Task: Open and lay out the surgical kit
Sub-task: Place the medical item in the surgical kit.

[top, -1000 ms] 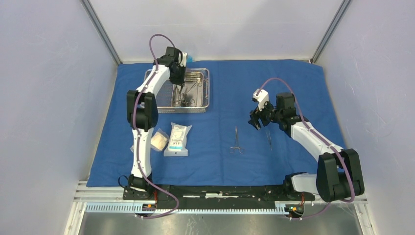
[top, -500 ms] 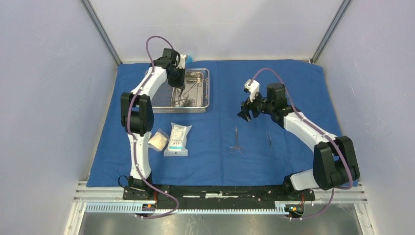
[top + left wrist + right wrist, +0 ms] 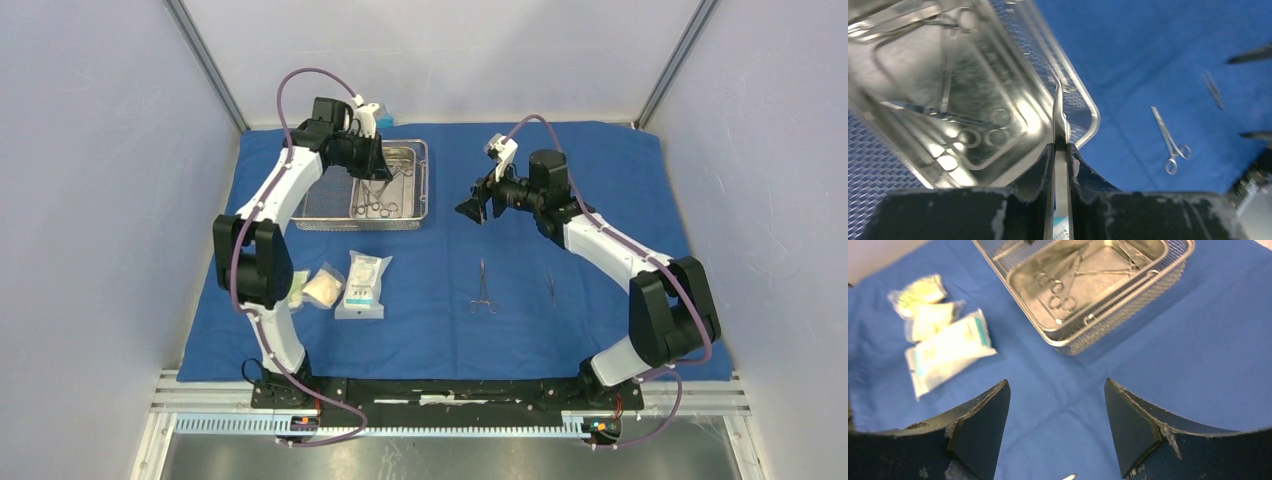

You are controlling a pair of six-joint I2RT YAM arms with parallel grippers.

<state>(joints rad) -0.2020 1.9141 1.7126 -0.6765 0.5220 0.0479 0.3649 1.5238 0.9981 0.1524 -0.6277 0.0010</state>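
Note:
The blue cloth wrap [image 3: 450, 330] lies spread flat. The wire-mesh basket [image 3: 312, 200] stands at the back left with the steel pan [image 3: 417, 190] inside it. My left gripper [image 3: 376, 165] is shut on a slim steel instrument [image 3: 1059, 107] and holds it above the pan [image 3: 908, 60]. Other instruments [image 3: 975, 132] lie in the pan. My right gripper [image 3: 470, 208] is open and empty above the cloth, right of the basket [image 3: 1128, 305]. Two instruments lie on the cloth, one in the middle [image 3: 483, 287] and one to its right [image 3: 550, 288]. Three packets [image 3: 362, 285] lie at the left.
Grey walls close in the left, right and back sides. A small blue thing [image 3: 386, 119] sits at the back edge behind the basket. The packets [image 3: 948, 350] show left of the basket in the right wrist view. Bare cloth lies at the right and front.
My left gripper has drawn back and lifted an instrument above the pan. My right gripper has moved up and left, away from the right-hand instrument, toward the basket.

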